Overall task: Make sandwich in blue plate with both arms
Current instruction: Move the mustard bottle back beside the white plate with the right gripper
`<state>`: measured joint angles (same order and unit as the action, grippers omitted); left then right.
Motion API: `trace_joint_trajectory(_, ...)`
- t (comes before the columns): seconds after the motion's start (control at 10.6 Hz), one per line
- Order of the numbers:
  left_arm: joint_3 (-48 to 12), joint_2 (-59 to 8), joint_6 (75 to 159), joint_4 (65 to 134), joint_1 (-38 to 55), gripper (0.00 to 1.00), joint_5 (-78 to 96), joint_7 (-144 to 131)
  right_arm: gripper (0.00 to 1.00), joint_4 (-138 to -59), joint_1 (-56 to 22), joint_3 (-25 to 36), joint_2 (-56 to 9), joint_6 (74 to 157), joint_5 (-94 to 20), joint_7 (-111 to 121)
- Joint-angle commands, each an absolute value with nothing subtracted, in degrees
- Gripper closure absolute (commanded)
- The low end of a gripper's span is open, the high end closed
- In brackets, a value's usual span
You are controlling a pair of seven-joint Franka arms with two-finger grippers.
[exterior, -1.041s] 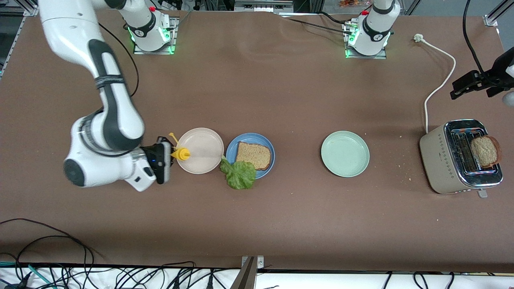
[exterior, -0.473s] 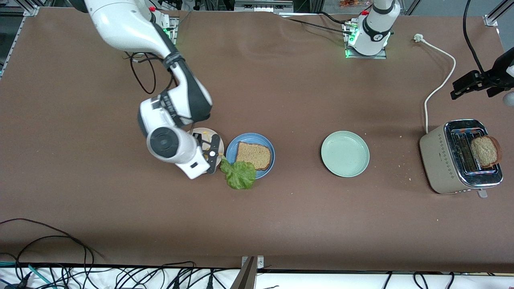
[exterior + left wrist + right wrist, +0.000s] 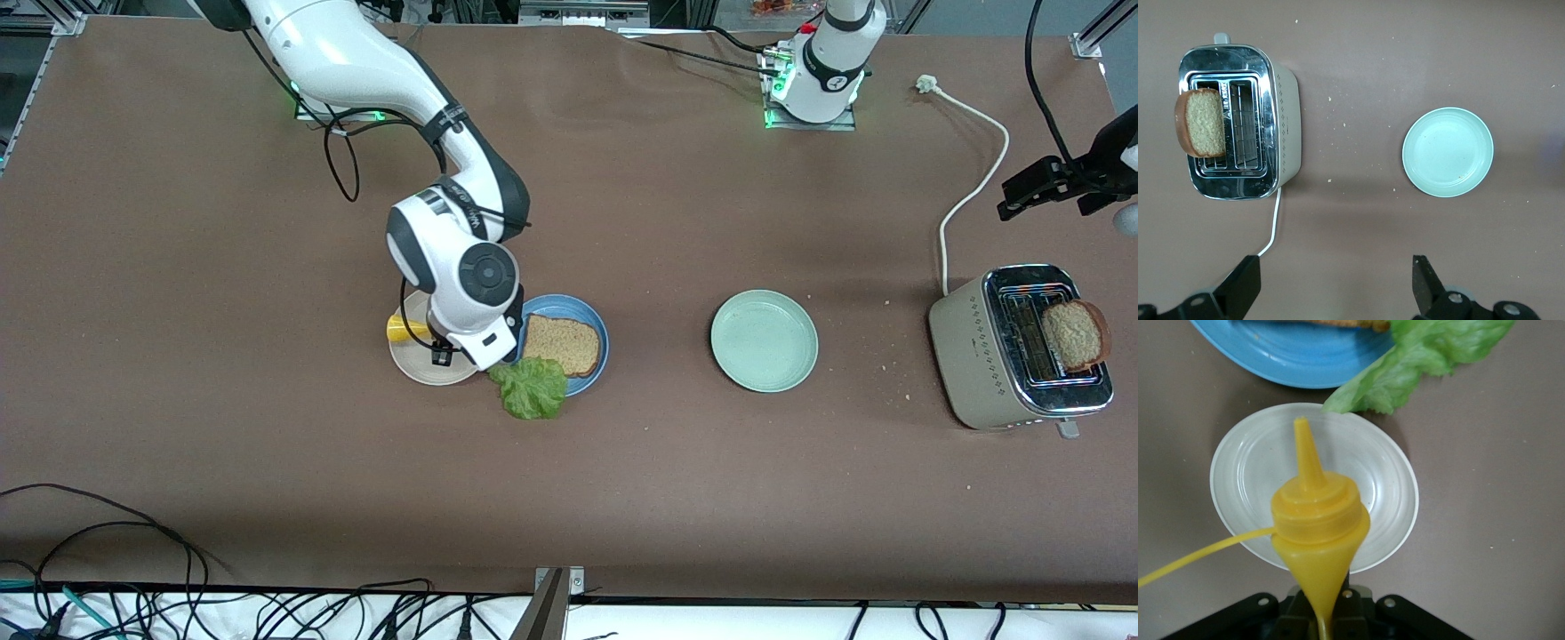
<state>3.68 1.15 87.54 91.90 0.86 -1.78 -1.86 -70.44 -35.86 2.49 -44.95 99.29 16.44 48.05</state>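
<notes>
- the right gripper point(image 3: 442, 348) hangs over the beige plate point(image 3: 418, 366), its jaws clamped on a yellow squeeze bottle point(image 3: 1317, 532) whose nozzle points toward the blue plate point(image 3: 589, 314).
- the blue plate sits just beside the beige plate, toward the left arm's end of the counter point(image 3: 622, 480); one bread slice point(image 3: 560, 343) lies flat in it.
- the lettuce leaf point(image 3: 531, 388) lies half on the blue plate's rim and half on the counter, nearer the front camera than the bread slice.
- the relation that matters: the bread lies along the bottle's long axis, ahead of the nozzle, so a short travel toward the left arm's end would likely bring the tip over the slice. the lettuce lies just beside that path.
- the right arm is clearly the nearer one to the blue plate.
- the left gripper point(image 3: 1331, 287) waits high over the counter, jaws wide apart and empty, looking down on the toaster point(image 3: 1238, 120) and the pale green plate point(image 3: 1447, 152).
- a second bread slice point(image 3: 1074, 333) stands up out of the toaster slot, well apart from the blue plate, so the sandwich looks far from finished.
</notes>
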Motion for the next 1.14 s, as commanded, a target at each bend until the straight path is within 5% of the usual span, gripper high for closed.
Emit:
trace_joint_trajectory(0.0,3.43,0.97,87.1,91.05,0.62,0.0,-3.08,-0.79,1.0,-69.35,-38.41,3.16,-45.88,96.51,21.26,45.71)
trace_joint_trajectory(0.28,3.43,0.97,87.1,91.05,0.62,0.0,-3.08,-0.79,1.0,-69.26,-37.8,3.34,-45.18,96.5,19.97,46.4)
trace_joint_trajectory(0.66,3.6,0.18,87.45,91.05,0.26,0.0,-3.51,-0.88,1.0,-69.26,-28.41,3.25,-40.26,93.6,1.71,58.76)
trace_joint_trajectory(1.04,4.22,-7.71,88.33,87.56,-4.21,0.0,-6.75,-0.62,1.0,-69.35,-17.43,3.25,-39.9,88.53,-17.37,76.15)
